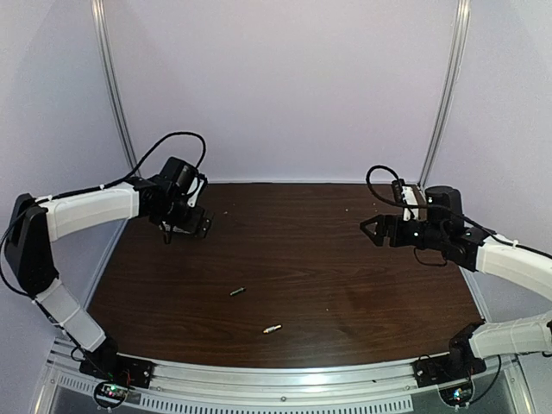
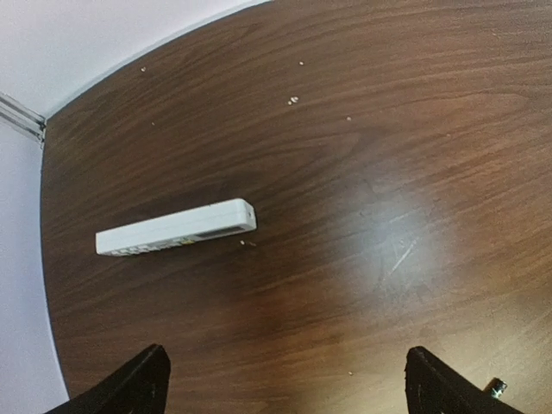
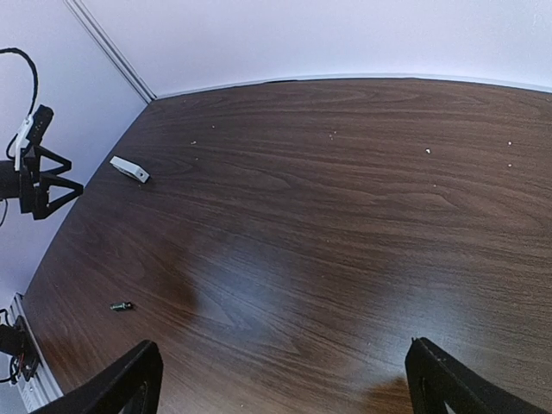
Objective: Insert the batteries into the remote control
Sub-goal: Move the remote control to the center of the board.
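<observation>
My left claw [image 2: 289, 384] and right claw [image 3: 289, 384] — both spread.
Dark glossy wood table [image 1: 362, 285], pale walls [image 1: 285, 78]; remote [image 2: 175, 228] lies by the left edge, batteries [image 1: 237, 292] near the front.

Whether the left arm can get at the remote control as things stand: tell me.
Probably yes. The left gripper hangs open close to the remote control, which lies alone with nothing between them on the table.

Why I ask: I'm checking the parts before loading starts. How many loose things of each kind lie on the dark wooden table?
Thin cylindrical batteries: 2 (dark battery, pale silvery battery)
Slim white rectangular plastic remote control: 1
Total: 3
</observation>
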You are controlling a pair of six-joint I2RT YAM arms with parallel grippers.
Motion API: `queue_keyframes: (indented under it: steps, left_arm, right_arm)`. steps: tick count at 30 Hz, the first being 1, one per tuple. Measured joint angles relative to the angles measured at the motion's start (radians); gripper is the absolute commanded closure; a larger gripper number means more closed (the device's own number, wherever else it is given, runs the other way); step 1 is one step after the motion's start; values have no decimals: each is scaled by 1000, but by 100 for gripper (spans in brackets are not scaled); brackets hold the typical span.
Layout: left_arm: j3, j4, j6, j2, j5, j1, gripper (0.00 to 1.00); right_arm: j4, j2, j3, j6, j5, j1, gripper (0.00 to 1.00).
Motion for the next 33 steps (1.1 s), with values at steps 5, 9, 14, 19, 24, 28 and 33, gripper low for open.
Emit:
queue_keyframes:
  steps: [5, 9, 14, 19, 24, 28, 33]
  left_arm:
    - [222, -76, 90, 163, -39, 27, 2]
    - [372, -126, 195, 284, -26, 92, 3]
    - [476, -191, 327, 373, 11, 145, 6]
    - [507, -230, 441, 451, 29, 150, 10]
    - [506, -259, 509, 534, 36, 162, 11]
    - [506, -263, 536, 586, 10, 174, 11]
    - [508, -243, 556, 604, -17, 183, 12]
  right_arm:
    - [2, 14, 0, -10, -6, 0, 0]
    - [8, 27, 0, -12, -23, 2, 0]
    - [30, 35, -4, -11, -43, 4, 0]
    - [60, 41, -16, -10, -69, 4, 0]
    - [80, 58, -18, -5, -84, 4, 0]
    - [90, 67, -23, 5, -103, 4, 0]
    - [92, 73, -23, 9, -113, 4, 0]
